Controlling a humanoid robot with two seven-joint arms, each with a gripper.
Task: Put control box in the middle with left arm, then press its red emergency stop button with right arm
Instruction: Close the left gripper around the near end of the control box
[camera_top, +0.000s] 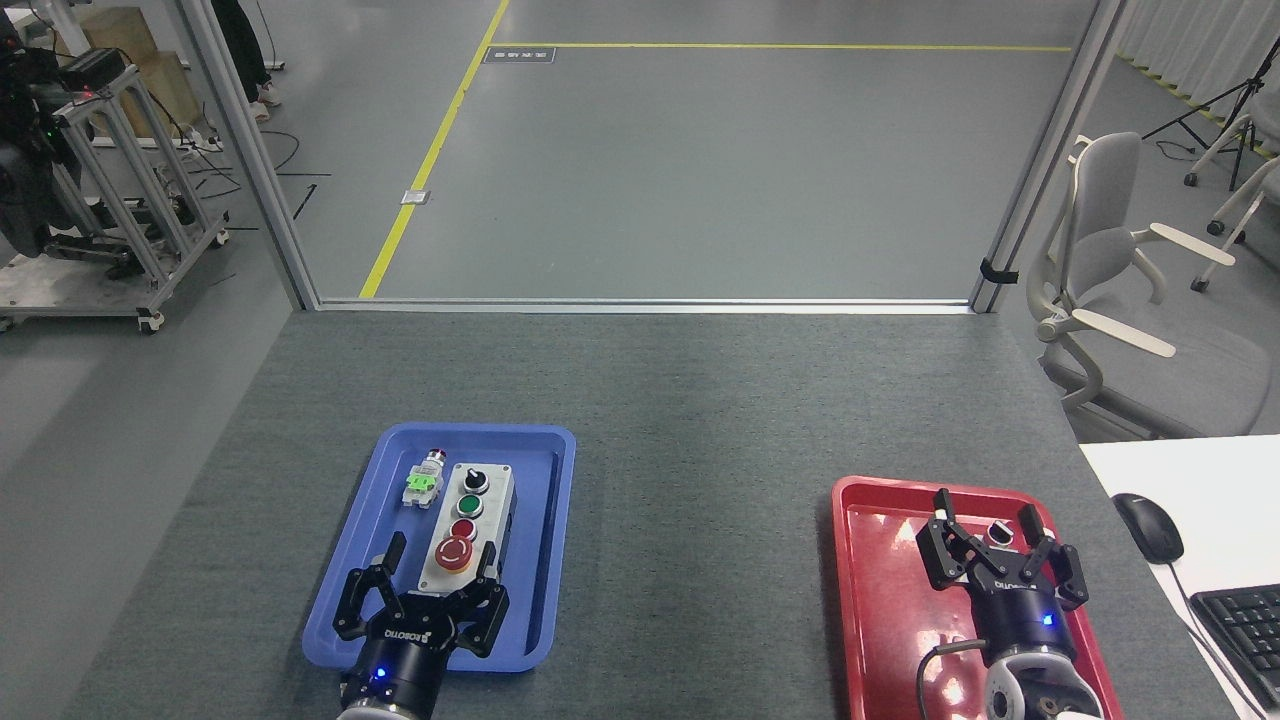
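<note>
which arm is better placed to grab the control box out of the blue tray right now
Left. The left tool hangs open at the near end of the control box in the blue tray. The right tool is far off over the red tray.
</note>
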